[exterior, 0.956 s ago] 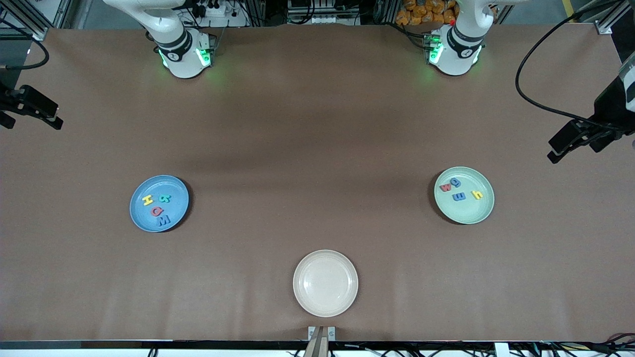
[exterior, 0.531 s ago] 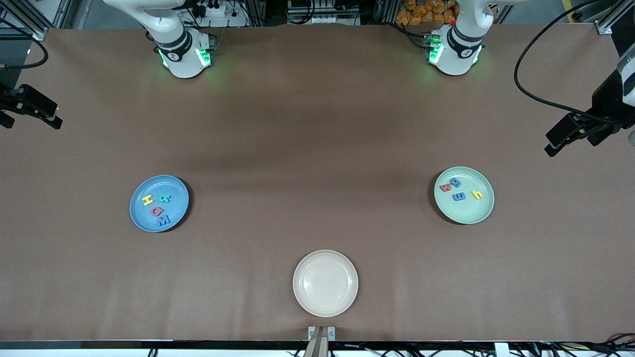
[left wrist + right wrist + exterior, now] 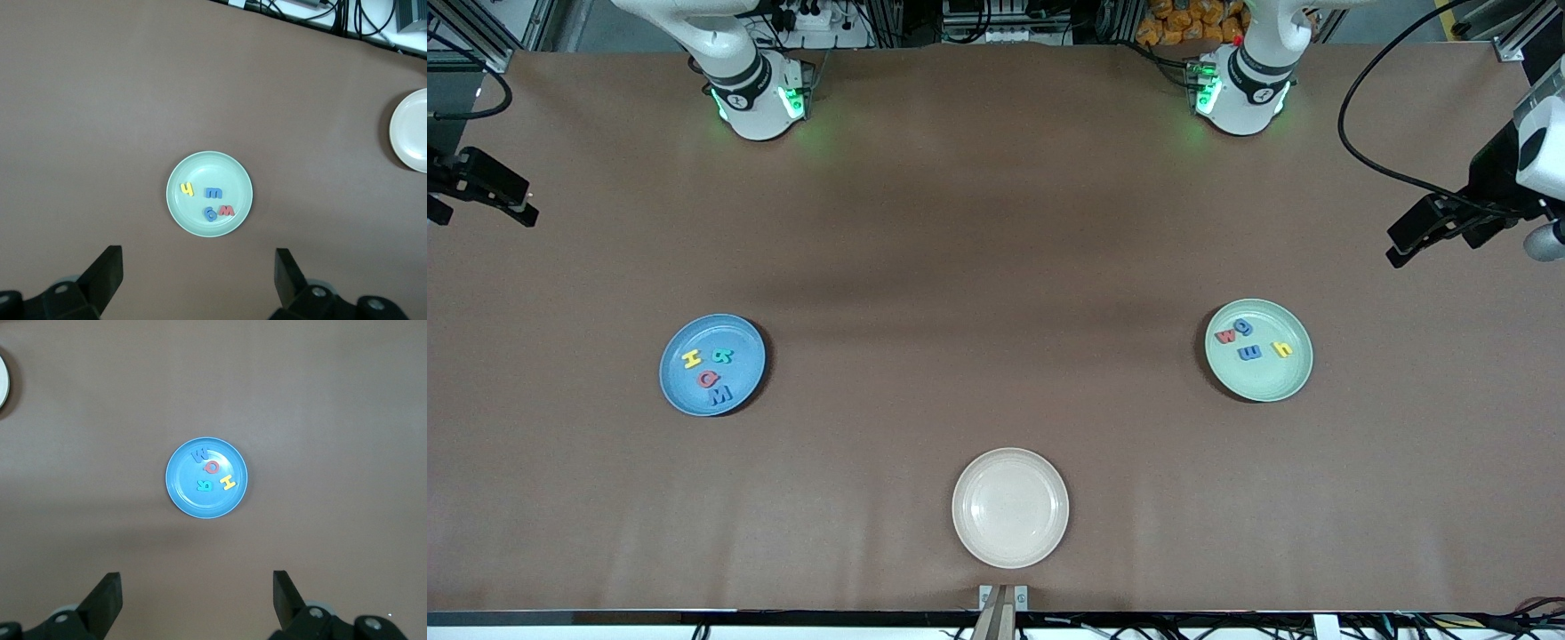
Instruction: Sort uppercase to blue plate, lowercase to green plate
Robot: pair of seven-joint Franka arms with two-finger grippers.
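The blue plate (image 3: pixel 678 384) (image 3: pixel 181 495) lies toward the right arm's end and holds the uppercase yellow H (image 3: pixel 691 359), teal R (image 3: pixel 721 356), red Q (image 3: pixel 708 379) and blue M (image 3: pixel 720 396). The green plate (image 3: pixel 1272 382) (image 3: pixel 193 220) lies toward the left arm's end and holds the lowercase red w (image 3: pixel 1226 336), blue g (image 3: pixel 1243 327), blue m (image 3: pixel 1249 353) and yellow h (image 3: pixel 1282 349). My left gripper (image 3: pixel 1405 247) (image 3: pixel 197 261) hangs open and empty high above the table beside the green plate. My right gripper (image 3: pixel 494 200) (image 3: pixel 197 583) hangs open and empty high beside the blue plate.
An empty cream plate (image 3: pixel 1009 507) (image 3: pixel 410 130) sits midway between the arms, near the table edge closest to the front camera. The two arm bases (image 3: pixel 756 98) (image 3: pixel 1240 93) stand along the edge away from it. Brown table covering lies between the plates.
The left gripper has drifted a little toward the arm bases, and the right gripper has shifted slightly. Plates and letters have not moved. Both grippers stay open.
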